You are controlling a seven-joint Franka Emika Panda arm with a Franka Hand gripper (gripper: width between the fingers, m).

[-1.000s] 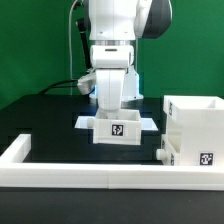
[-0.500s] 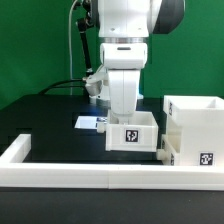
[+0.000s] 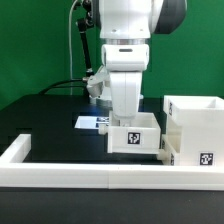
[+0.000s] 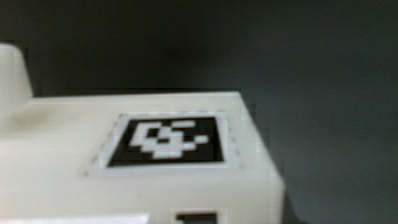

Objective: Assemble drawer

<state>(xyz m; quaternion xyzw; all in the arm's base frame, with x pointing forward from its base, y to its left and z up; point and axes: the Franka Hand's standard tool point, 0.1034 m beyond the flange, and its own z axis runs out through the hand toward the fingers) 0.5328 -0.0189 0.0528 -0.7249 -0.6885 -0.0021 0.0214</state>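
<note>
My gripper (image 3: pixel 126 117) reaches down into a small white tray (image 3: pixel 134 137) with a square tag on its front, and its fingers are closed on the tray's back wall. The tray sits low over the black table, just to the exterior view's left of the tall white case (image 3: pixel 193 122). A second small tray (image 3: pixel 168 152) lies at the foot of the case, partly hidden behind the held tray. In the wrist view a tagged white face (image 4: pixel 173 141) fills the lower left of the picture, and my fingertips do not show clearly.
The marker board (image 3: pixel 90 122) lies flat on the table behind the held tray. A long low white border wall (image 3: pixel 70 172) runs along the front. A black cable (image 3: pixel 66 87) trails at the back on the exterior view's left.
Over the last second my gripper has carried the tray toward the exterior view's right, off the marker board and up to the case. In the last half second it has barely moved.
</note>
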